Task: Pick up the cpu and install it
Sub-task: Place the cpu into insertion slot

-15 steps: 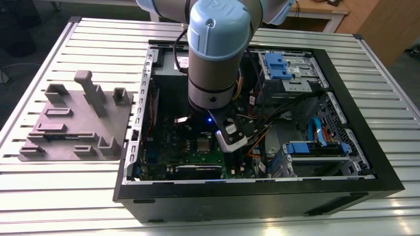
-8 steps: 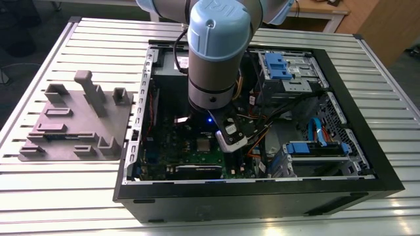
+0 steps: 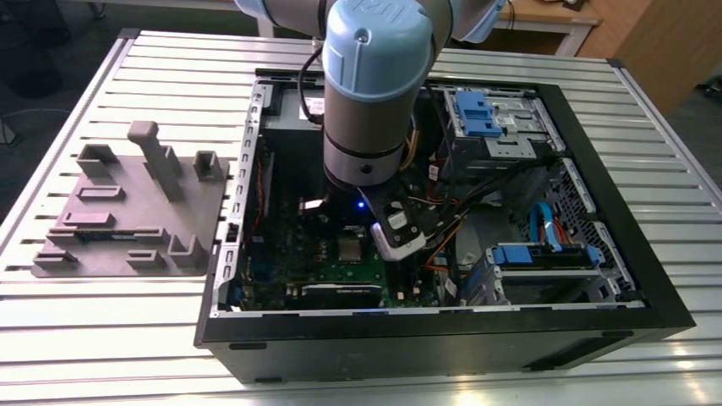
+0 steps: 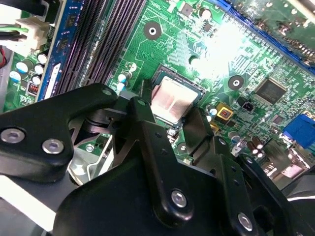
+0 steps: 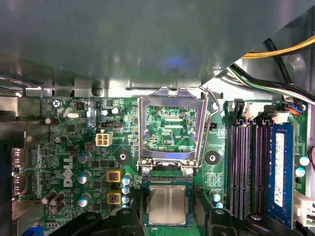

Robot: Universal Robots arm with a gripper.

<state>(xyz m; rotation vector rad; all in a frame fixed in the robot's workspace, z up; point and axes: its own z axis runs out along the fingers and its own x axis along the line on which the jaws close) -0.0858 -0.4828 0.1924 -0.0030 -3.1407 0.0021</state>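
Note:
The cpu (image 5: 167, 204) is a small square chip with a dull silver top, lying flat in its dark socket on the green motherboard (image 5: 74, 147). It also shows in the second wrist view as the cpu (image 4: 173, 101) and, tiny, in the exterior view as the cpu (image 3: 352, 248). My gripper (image 5: 169, 212) hangs over it inside the case, its black fingers (image 4: 140, 115) standing either side of the chip with a small gap. The gripper (image 4: 167, 109) is open. The fingers leave the chip's near edge in view.
The socket's silver metal frame (image 5: 170, 130) is tipped up beside the chip, with its lever (image 5: 211, 105) raised. Memory slots (image 5: 246, 167) and cables (image 5: 275, 54) run close by. The open black computer case (image 3: 451, 330) lies on a slatted table (image 3: 101, 338), with a grey fixture tray (image 3: 124, 211) on the exterior view's left.

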